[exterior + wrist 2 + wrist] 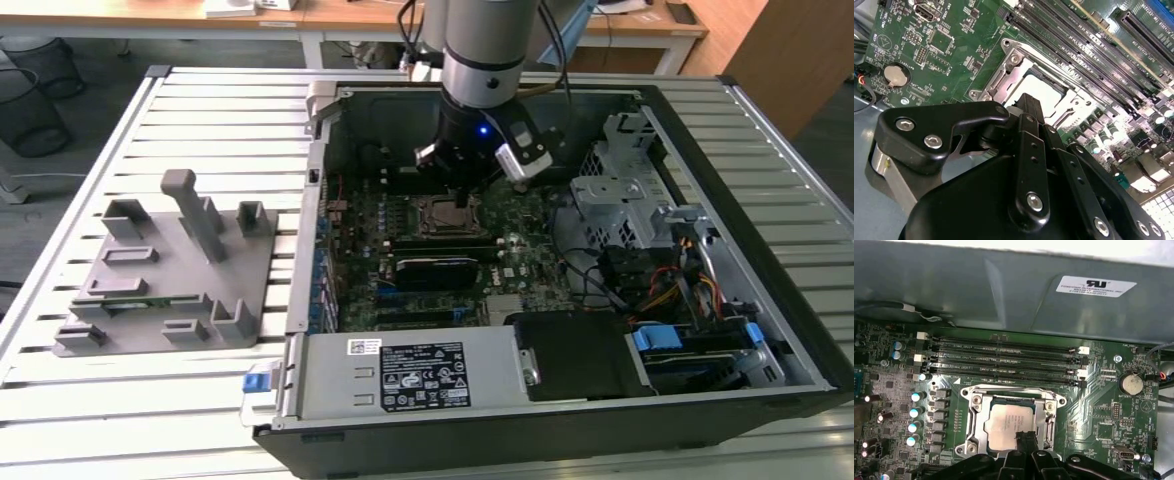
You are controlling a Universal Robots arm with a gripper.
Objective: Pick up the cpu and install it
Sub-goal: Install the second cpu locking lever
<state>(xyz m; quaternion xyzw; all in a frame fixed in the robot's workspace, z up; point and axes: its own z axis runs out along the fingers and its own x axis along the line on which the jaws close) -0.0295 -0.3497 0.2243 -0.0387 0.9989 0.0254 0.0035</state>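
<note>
Exterior view: claw [463, 200] over cpu [442, 215]

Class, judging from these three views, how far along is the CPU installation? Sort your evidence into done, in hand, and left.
Done: the cpu already lies inside the socket frame on the motherboard. In hand: the gripper is right over the chip's edge in the first wrist view; it is not gripping the chip. Left: the frame sits open around the chip, so securing it appears not yet done.
</note>
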